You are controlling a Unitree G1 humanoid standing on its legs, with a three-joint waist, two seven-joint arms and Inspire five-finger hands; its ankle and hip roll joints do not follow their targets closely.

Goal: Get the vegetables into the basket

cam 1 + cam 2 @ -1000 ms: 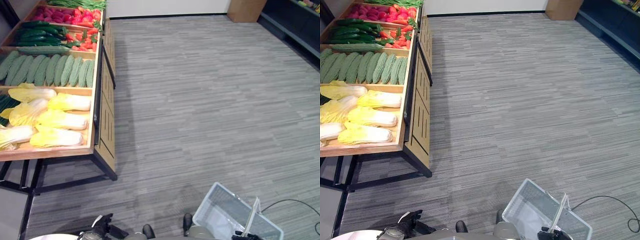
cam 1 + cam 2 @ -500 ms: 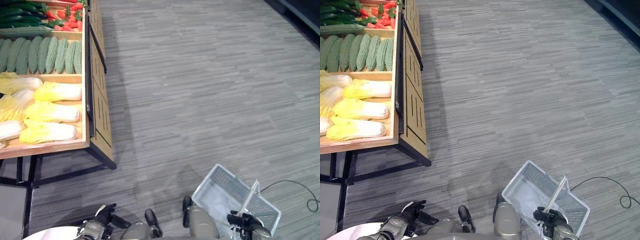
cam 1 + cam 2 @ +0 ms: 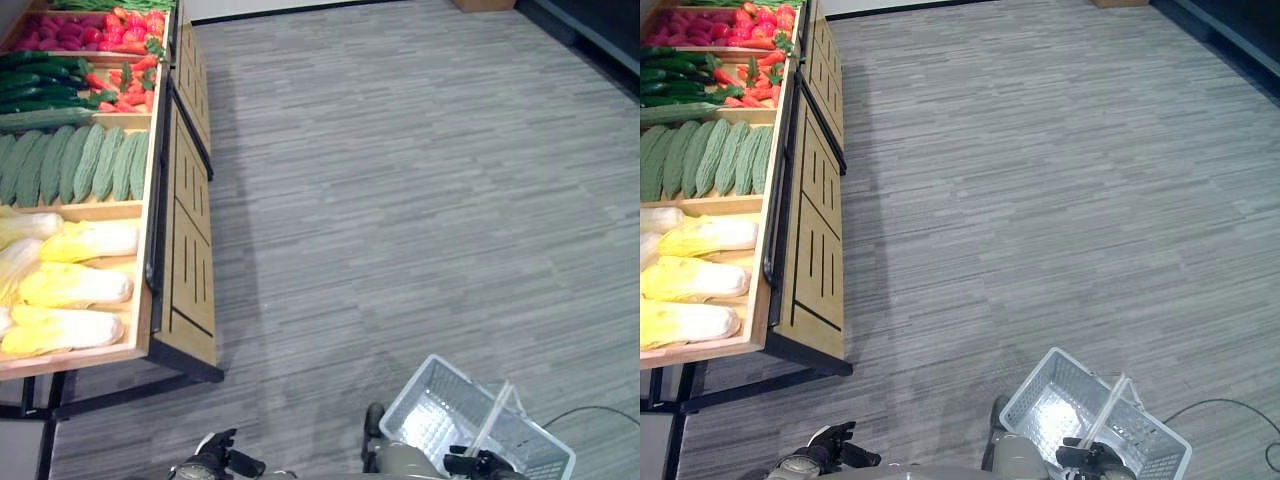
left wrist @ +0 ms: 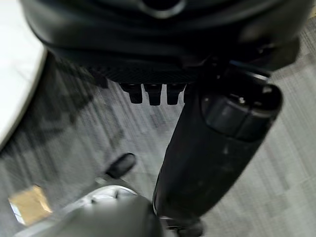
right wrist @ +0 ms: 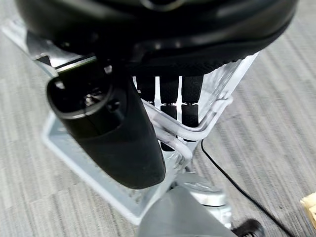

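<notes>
Vegetables on the wooden stand (image 3: 180, 215) at far left could be missed, since the white wire basket (image 3: 440, 415) is gripped by the right hand (image 5: 173, 98) well apart from them.

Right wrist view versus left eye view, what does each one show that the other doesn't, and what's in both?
Right wrist view alone: the right hand close up, fingers curled round the basket handle. Left eye view alone: the wooden produce stand with pale cabbages, ridged green gourds, cucumbers and red vegetables, plus the left hand, holding nothing. Both share the white wire basket, carried on the robot's right, and the grey striped floor.
</notes>
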